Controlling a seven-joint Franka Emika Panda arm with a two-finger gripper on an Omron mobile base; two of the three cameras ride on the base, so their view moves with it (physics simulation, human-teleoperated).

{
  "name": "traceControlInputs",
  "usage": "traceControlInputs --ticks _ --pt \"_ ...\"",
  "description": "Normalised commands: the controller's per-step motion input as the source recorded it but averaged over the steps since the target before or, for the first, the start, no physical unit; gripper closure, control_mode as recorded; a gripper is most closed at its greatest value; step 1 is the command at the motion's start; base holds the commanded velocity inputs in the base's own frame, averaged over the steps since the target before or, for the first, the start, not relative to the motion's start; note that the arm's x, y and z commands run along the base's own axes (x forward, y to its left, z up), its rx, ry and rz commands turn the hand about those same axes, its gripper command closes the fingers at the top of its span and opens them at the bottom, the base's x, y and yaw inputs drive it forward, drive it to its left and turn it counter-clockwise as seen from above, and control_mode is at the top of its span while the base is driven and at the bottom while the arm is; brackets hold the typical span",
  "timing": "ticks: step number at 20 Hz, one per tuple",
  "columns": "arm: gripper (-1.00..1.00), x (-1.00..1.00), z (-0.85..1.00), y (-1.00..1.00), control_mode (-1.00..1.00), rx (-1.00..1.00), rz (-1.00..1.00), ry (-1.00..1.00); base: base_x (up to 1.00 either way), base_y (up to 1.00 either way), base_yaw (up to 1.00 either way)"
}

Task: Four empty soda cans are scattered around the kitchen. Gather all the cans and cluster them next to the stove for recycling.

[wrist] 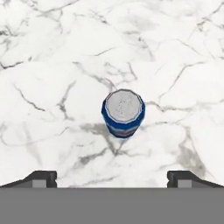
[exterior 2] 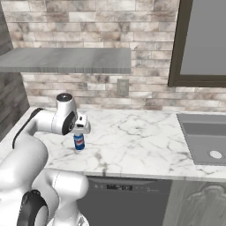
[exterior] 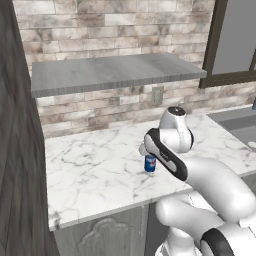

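One blue soda can (wrist: 123,113) with a silver top and white-red marks stands upright on the white marble counter (wrist: 52,65). It is the same soda can (exterior: 150,163) near the counter's front edge, also seen as the soda can (exterior 2: 79,142) in the right base view. My gripper (wrist: 112,178) hangs straight above it, pointing down, open, with nothing between the fingertips (wrist: 43,178). The gripper (exterior 2: 80,127) sits a short way over the can's top and does not touch it. The stove is out of view.
A grey shelf (exterior: 115,72) juts from the brick wall over the counter's back. A wall outlet (exterior 2: 122,87) sits below it. A sink (exterior 2: 207,141) lies at the right, under a dark-framed window (exterior 2: 207,39). A dark wood panel (exterior: 15,150) bounds the counter on the left.
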Motion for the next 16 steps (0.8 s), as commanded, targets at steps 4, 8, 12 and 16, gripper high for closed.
traceControlInputs --ticks 4,8,12,16 --pt "-1.0 0.29 -0.16 0.03 -1.0 0.0 0.0 0.01 0.0 0.0 0.0" --pt "-1.0 0.29 -0.15 0.04 -1.0 0.0 0.0 0.02 0.0 0.0 0.0" --pt "-1.0 0.26 -0.16 0.01 -1.0 0.0 0.0 0.02 0.0 0.0 0.0" --pt "-1.0 0.19 -0.16 0.0 -1.0 0.0 0.0 0.02 0.0 0.0 0.0"
